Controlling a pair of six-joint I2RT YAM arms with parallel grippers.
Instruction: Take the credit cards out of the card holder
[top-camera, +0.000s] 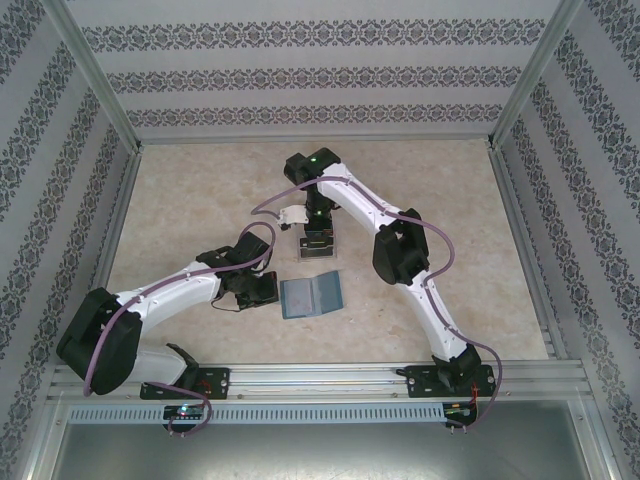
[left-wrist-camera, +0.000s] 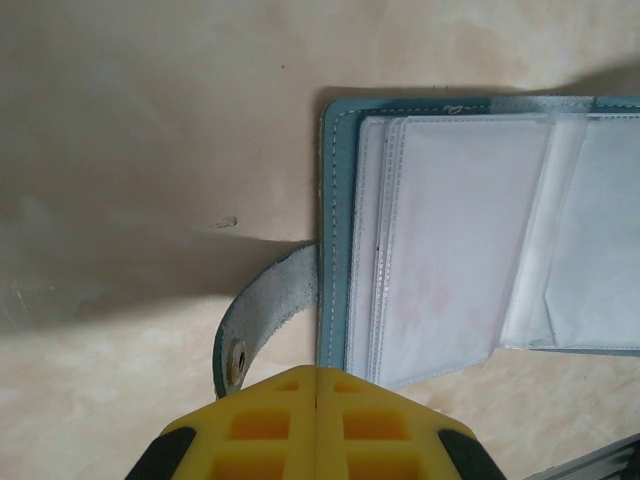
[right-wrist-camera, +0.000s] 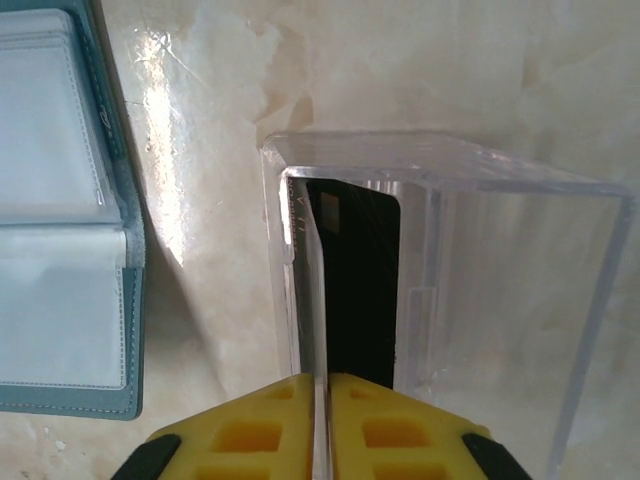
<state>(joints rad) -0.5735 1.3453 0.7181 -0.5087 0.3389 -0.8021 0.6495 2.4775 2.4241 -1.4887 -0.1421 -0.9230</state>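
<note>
Dark credit card (right-wrist-camera: 362, 290) in clear box (right-wrist-camera: 500, 165)

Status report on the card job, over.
Left gripper shut, empty, beside card holder. Right gripper pinching a credit card upright inside clear box. Card holder lies open; box has empty space beside card.

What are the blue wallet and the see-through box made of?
The card holder looks like soft leather or fake leather: matte teal, stitched edges, fuzzy strap underside. The clear box is probably hard plastic: glossy, and the table shows through it.
</note>
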